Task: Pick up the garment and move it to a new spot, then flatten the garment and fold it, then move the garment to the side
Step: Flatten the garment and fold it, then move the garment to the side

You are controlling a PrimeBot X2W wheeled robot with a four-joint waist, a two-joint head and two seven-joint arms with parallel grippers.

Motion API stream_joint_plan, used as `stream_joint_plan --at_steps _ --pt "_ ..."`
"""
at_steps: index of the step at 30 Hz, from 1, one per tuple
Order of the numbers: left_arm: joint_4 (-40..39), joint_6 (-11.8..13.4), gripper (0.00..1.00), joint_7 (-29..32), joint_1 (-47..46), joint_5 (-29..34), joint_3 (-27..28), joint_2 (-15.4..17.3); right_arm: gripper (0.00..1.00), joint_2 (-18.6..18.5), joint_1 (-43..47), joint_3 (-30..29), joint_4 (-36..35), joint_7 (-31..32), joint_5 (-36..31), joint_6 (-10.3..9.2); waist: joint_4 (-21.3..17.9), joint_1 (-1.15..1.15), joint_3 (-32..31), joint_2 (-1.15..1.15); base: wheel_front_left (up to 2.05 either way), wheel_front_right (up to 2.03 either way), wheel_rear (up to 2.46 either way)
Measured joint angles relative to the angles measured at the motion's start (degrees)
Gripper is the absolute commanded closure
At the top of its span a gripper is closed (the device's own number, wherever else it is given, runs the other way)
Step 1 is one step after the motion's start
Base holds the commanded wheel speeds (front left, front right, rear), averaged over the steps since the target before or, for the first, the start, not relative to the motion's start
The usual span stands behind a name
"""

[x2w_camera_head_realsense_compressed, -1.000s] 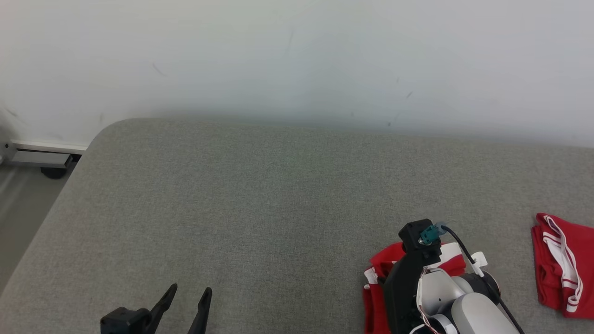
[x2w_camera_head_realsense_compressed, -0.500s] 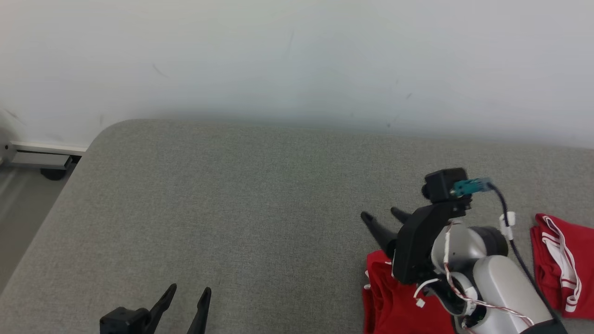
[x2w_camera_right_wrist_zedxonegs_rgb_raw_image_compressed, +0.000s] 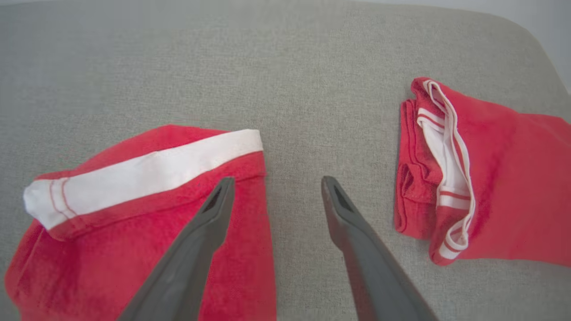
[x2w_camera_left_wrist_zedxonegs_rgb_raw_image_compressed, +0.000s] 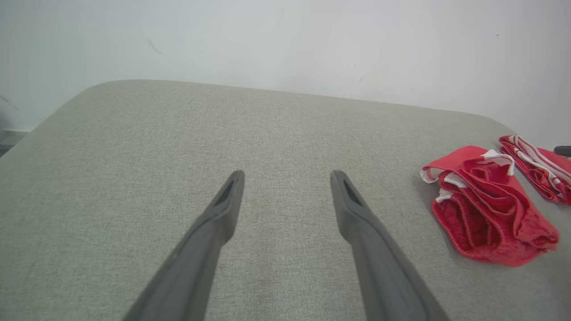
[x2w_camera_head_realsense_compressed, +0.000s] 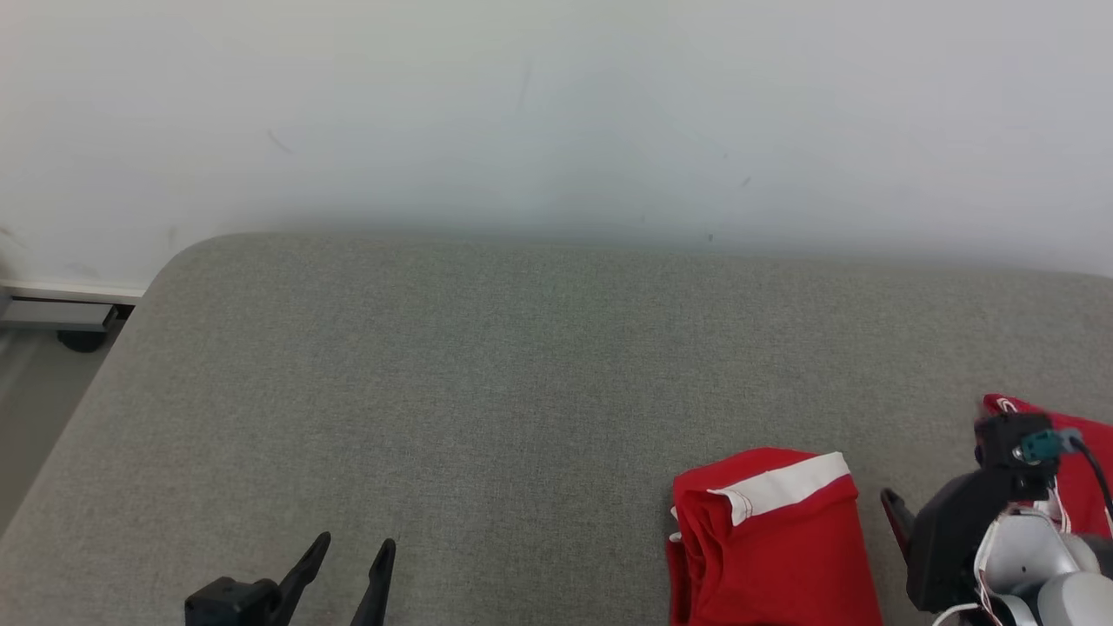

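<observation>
One right hand (x2w_camera_right_wrist_zedxonegs_rgb_raw_image_compressed: 277,180) hovers splayed beside the garment (x2w_camera_right_wrist_zedxonegs_rgb_raw_image_compressed: 111,232).

We seem to be in a plain indoor room, either a bedroom or a test space, and we cannot tell which. We go by a broad grey woven-fabric pad with rounded corners (x2w_camera_head_realsense_compressed: 435,391), much like a mattress, set against a white wall with dark scuff marks (x2w_camera_head_realsense_compressed: 556,104). Beside it lie pale grey floor (x2w_camera_head_realsense_compressed: 26,391) and a low white rail (x2w_camera_head_realsense_compressed: 52,311) over a dark round foot (x2w_camera_head_realsense_compressed: 83,341).
</observation>
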Motion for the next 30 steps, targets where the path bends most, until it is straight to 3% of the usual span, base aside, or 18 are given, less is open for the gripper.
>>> stream_joint_plan --at_steps 9,30 --pt "-0.62 0.11 0.00 0.20 0.12 -0.04 -0.24 0.23 0.00 2.14 3.01 -2.80 5.81 -0.53 3.22 -0.44 -0.57 0.00 0.88 0.00 0.00 0.00 0.00" --pt "-1.23 -0.62 0.00 1.46 -1.40 0.03 -0.89 0.53 0.00 3.48 -1.62 -2.63 14.44 -2.65 5.59 0.60 2.23 0.00 3.28 0.00 0.00 0.00 0.00"
